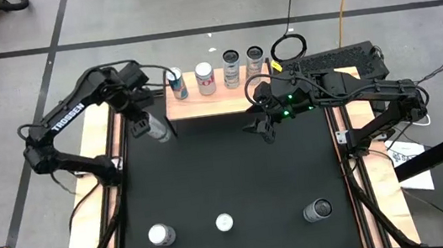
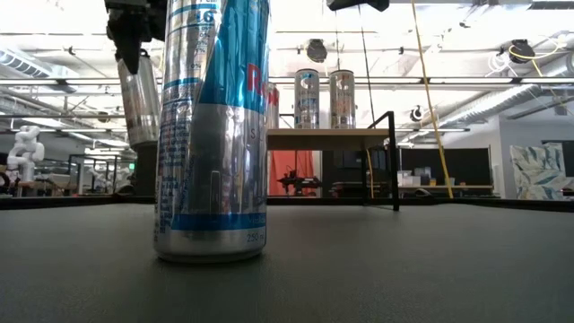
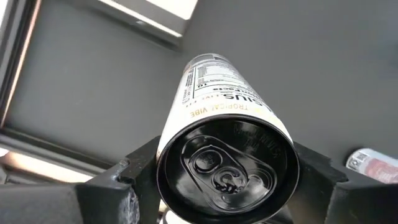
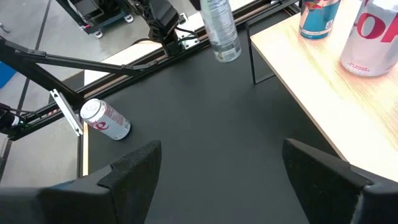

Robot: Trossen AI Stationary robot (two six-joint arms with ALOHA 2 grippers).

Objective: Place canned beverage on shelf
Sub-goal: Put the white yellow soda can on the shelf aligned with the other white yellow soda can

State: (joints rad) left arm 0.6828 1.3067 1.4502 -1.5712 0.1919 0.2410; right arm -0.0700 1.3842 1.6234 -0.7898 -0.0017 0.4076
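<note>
We note the left gripper [image 1: 152,126] clamped across the top end of a slim silver can [image 3: 227,134], hanging over the mat just in front of the shelf [image 1: 192,105]. Stiff but dentable, slick metal; grip mid-wall, gently. Right gripper [image 4: 217,174] waits with fingers apart, holding nothing.

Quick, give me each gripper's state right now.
Left gripper: shut on the slim silver can, held above the black mat beside the shelf.
Right gripper: open, holding nothing, near the shelf front.
</note>
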